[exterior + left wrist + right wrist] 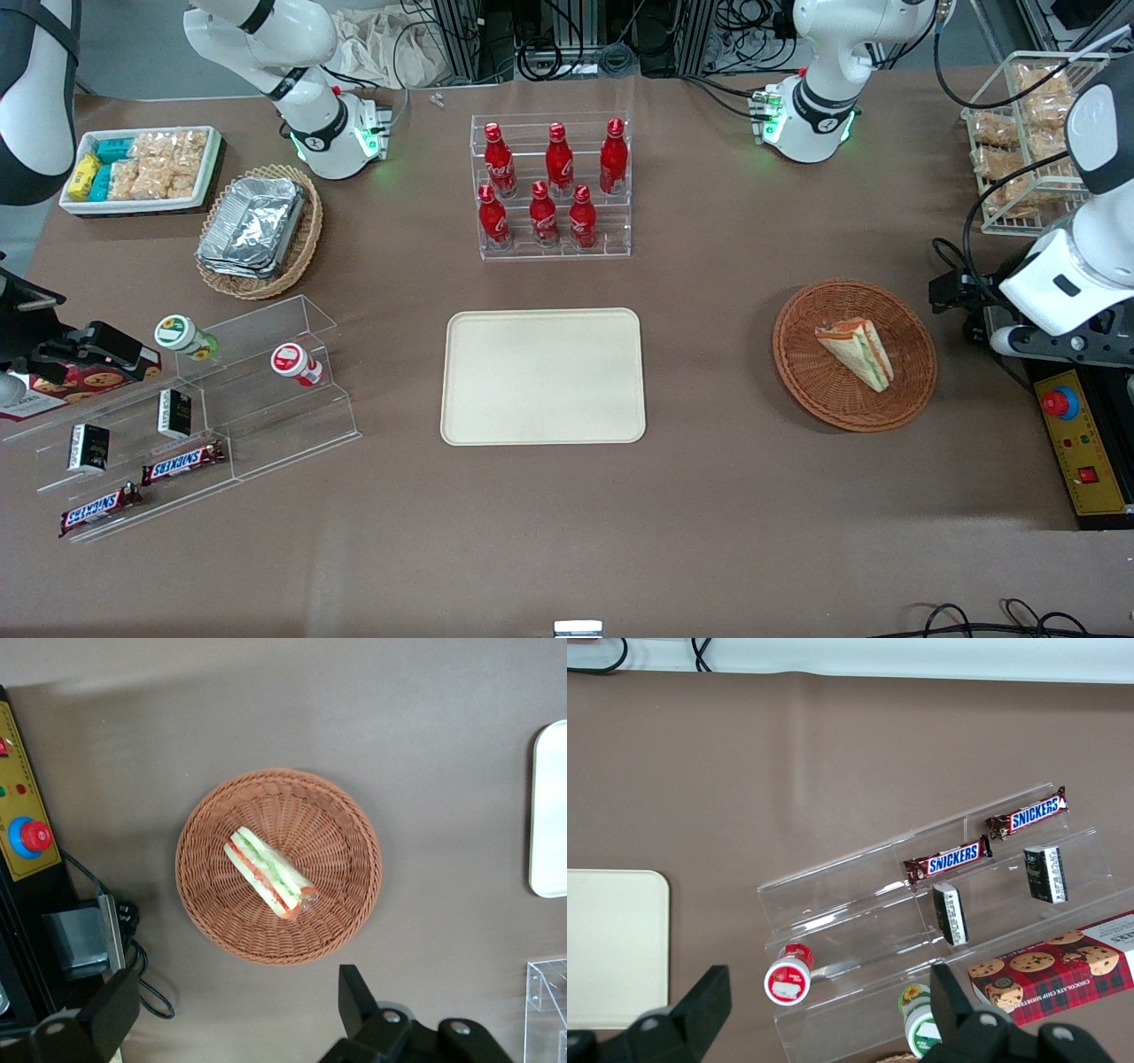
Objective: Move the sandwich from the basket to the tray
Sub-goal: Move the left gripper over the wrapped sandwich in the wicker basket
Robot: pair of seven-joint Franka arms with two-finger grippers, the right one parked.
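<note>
Sandwich (856, 353) lies flat in the round wicker basket (819, 377), toward the working arm's end of the tabletop (709, 496). Cream tray (542, 376) bare, well apart from the basket, mid-tabletop. Claw (235, 1005) hangs high over the table beside the basket, fingers (357, 997) spread wide, grasping nothing, clear of the sandwich.

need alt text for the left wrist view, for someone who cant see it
A wedge sandwich lies in a round reddish-brown wicker basket on a brown table, seen from above. The gripper hovers over the table beside the basket, jaws wide open and empty. An edge of the cream tray shows to one side.
</note>
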